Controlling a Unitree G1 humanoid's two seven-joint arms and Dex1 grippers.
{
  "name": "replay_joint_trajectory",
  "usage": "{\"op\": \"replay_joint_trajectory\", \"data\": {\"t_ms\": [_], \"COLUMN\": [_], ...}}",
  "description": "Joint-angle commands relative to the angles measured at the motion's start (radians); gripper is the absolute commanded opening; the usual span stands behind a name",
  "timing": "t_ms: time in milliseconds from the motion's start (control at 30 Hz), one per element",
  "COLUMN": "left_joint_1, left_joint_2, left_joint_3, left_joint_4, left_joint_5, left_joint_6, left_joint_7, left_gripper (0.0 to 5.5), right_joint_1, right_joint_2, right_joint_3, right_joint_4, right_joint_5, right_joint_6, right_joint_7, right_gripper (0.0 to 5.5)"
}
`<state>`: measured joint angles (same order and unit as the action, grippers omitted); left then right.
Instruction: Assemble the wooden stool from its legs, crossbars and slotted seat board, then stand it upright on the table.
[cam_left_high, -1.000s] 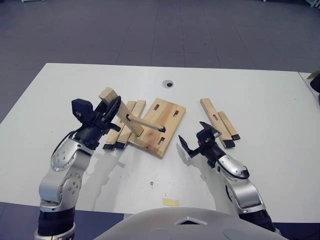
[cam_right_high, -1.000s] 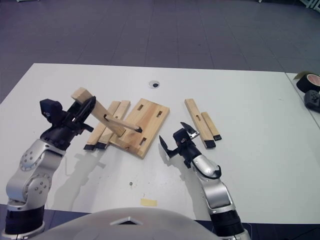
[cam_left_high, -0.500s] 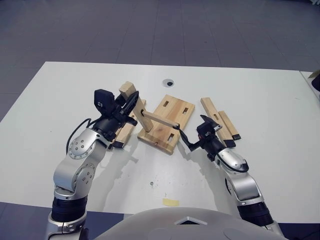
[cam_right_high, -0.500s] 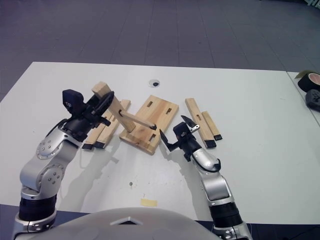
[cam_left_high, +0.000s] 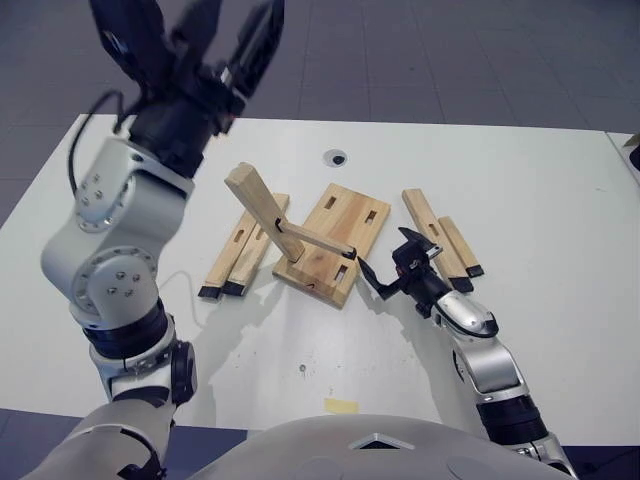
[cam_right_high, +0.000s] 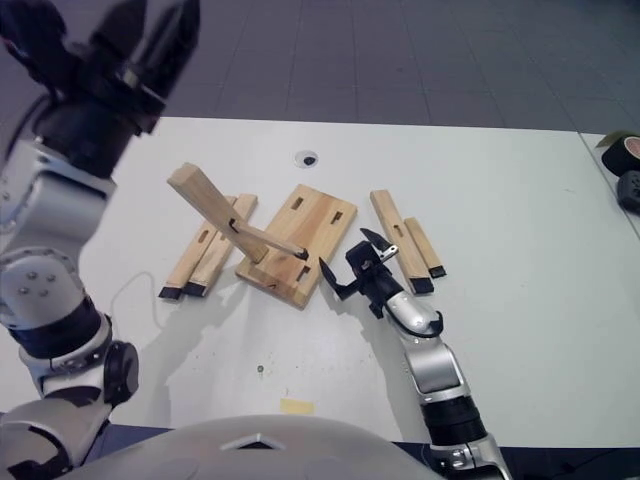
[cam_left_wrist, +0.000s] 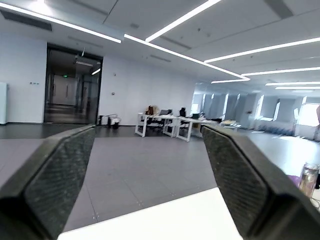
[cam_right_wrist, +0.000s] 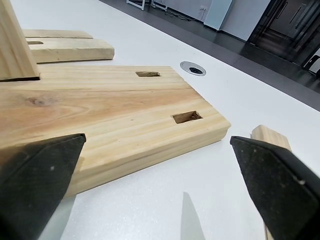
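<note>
At table (cam_left_high: 540, 180) centre, board (cam_left_high: 340, 225) lies flat, a tilted leg (cam_left_high: 258, 203) propped on it. Right gripper (cam_left_high: 388, 256) gapes beside its edge. Left gripper (cam_left_high: 232, 35) is high, spread, empty. Wood probably stiff, light; grasp board edges.

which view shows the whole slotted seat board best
The left eye view: the seat board lies whole, seen from above, slots visible. The right eye view matches. The right wrist view catches part of it, close and low. The left wrist view points elsewhere.
</note>
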<state>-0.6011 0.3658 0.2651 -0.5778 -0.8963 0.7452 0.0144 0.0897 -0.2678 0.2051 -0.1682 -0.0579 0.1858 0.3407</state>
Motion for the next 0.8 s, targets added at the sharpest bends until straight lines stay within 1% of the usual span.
{"op": "replay_joint_trajectory", "data": {"t_ms": [33,67,133,200,267,333,400,600,800], "left_joint_1": [0.023,0.08,0.231,0.381,0.482,0.54,0.564,0.539,0.536], "left_joint_2": [0.181,0.229,0.313,0.347,0.36,0.386,0.409,0.414,0.393], "left_joint_3": [0.09,0.077,-0.005,-0.081,-0.109,-0.138,-0.172,-0.222,-0.213], "left_joint_4": [0.26,0.329,0.468,0.526,0.528,0.542,0.566,0.647,0.658], "left_joint_5": [0.129,0.18,0.311,0.361,0.35,0.379,0.425,0.521,0.54], "left_joint_6": [0.032,0.039,-0.001,-0.003,0.021,-0.01,-0.046,-0.107,-0.118], "left_joint_7": [-0.021,-0.052,-0.148,-0.26,-0.366,-0.458,-0.526,-0.616,-0.642], "left_gripper": [4.52,4.73,5.08,5.38,5.38,5.38,5.38,5.38,5.38], "right_joint_1": [0.02,0.03,0.059,0.086,0.115,0.15,0.186,0.223,0.205], "right_joint_2": [0.005,0.01,0.02,0.025,0.031,0.038,0.048,0.074,0.059], "right_joint_3": [-0.004,-0.004,-0.008,-0.007,-0.009,-0.004,0.011,0.049,0.036], "right_joint_4": [0.01,0.007,-0.009,-0.019,-0.04,-0.064,-0.081,-0.099,-0.094], "right_joint_5": [0.003,0.006,0.012,0.007,0.004,0.001,-0.004,-0.023,-0.023], "right_joint_6": [-0.004,-0.003,0.001,-0.001,0.005,0.012,0.015,0.022,0.026], "right_joint_7": [-0.006,-0.009,-0.021,-0.032,-0.047,-0.064,-0.076,-0.1,-0.09], "right_gripper": [5.4,5.4,5.4,5.4,5.4,5.4,5.4,5.4,5.4]}}
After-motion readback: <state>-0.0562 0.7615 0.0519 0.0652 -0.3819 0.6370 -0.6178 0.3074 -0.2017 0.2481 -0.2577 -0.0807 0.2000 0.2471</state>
